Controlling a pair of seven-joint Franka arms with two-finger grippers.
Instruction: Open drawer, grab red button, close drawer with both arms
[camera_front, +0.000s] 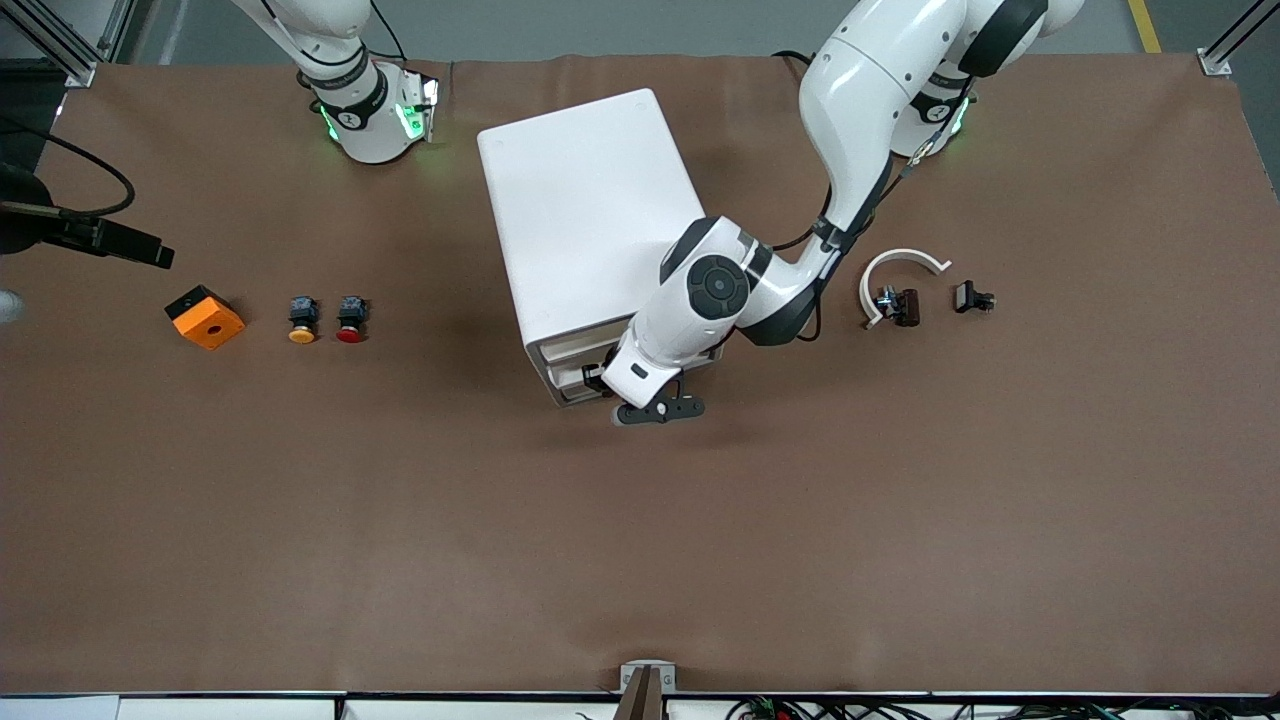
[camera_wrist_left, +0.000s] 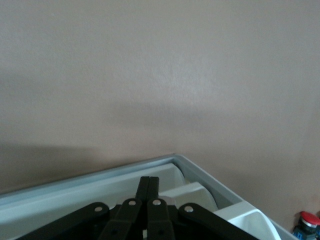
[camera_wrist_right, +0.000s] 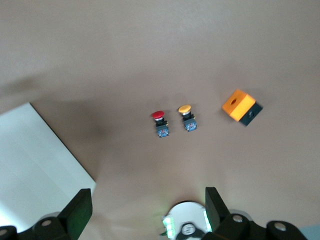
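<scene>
Along the brown-covered bench (camera_front: 640, 560), starting at the right arm's end, we see an orange square block (camera_front: 205, 317) with a hole in its top, then a yellow-capped push button (camera_front: 302, 319), then just beside it the small red-capped push button (camera_front: 351, 319) with its dark body, both standing well apart from the cabinet. The right tool (camera_wrist_right: 149, 212) hangs high over this end, its 2 fingers spread wide and holding nothing. At mid-bench stands the white box-shaped plastic cabinet (camera_front: 585, 215). The left tool (camera_wrist_left: 148, 192) sits at the cabinet's front, fingers pressed together at the edge of an off-white drawer (camera_wrist_left: 100, 187). Toward the left arm's end lie a white curved plastic piece (camera_front: 893, 266) and 2 small dark parts (camera_front: 973, 298).
</scene>
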